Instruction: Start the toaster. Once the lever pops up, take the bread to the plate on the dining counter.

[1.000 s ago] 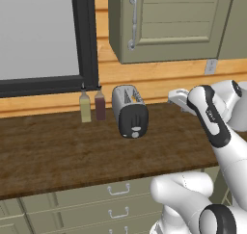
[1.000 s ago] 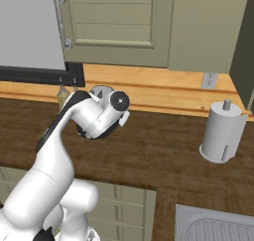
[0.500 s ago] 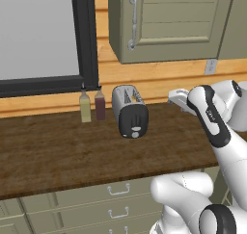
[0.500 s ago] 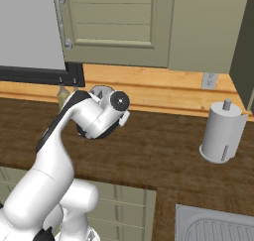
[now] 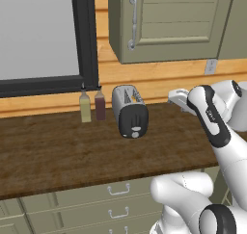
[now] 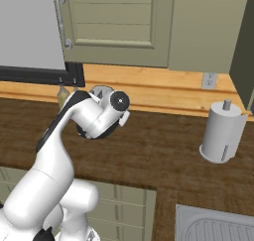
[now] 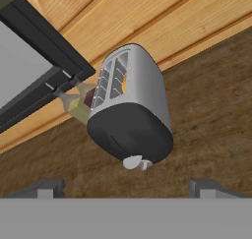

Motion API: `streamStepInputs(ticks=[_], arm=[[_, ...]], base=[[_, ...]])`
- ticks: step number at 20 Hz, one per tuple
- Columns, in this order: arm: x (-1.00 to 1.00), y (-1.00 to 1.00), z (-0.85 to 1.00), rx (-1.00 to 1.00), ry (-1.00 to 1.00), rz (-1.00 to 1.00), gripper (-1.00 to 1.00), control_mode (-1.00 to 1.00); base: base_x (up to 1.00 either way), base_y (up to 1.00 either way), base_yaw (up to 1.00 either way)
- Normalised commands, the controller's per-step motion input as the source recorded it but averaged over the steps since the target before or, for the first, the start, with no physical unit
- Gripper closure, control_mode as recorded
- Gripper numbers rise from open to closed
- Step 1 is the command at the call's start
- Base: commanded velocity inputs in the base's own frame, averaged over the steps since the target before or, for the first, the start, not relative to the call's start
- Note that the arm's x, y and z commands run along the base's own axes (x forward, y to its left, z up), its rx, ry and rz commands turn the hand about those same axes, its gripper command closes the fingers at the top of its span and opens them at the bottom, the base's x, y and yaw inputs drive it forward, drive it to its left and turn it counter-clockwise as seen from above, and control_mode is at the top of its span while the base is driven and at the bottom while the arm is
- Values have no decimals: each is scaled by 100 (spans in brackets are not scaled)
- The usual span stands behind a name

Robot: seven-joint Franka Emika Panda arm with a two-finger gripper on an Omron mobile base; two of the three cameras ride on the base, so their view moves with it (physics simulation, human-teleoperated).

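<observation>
Nothing has changed over the last second: the arm has held its pose, the start step is already done and the lever (image 7: pixel 144 164) remains pressed down. The gripper (image 7: pixel 125 190) stands fully open and empty, with the toaster (image 7: pixel 132 110) just ahead of its tips on the worktop (image 7: pixel 216 105), black end face towards it. A sliver of tan bread (image 7: pixel 124 83) shows in one slot; lever and knob are hard to tell apart.

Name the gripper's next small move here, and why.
Probably hold still and wait for the lever to pop up. The gripper sits apart from the black end face, and the bread is down in its slot.
</observation>
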Motion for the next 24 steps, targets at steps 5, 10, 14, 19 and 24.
streamStepInputs(ticks=[5, 10, 14, 19, 24], arm=[[0, 0, 0, 0, 0, 0, -100, -100], [0, 0, 0, 0, 0, 0, -100, -100], [0, 0, 0, 0, 0, 0, -100, -100], [0, 0, 0, 0, 0, 0, -100, -100], [0, 0, 0, 0, 0, 0, -100, -100]], base=[[0, 0, 0], [0, 0, 0], [0, 0, 0], [0, 0, 0], [0, 0, 0]])
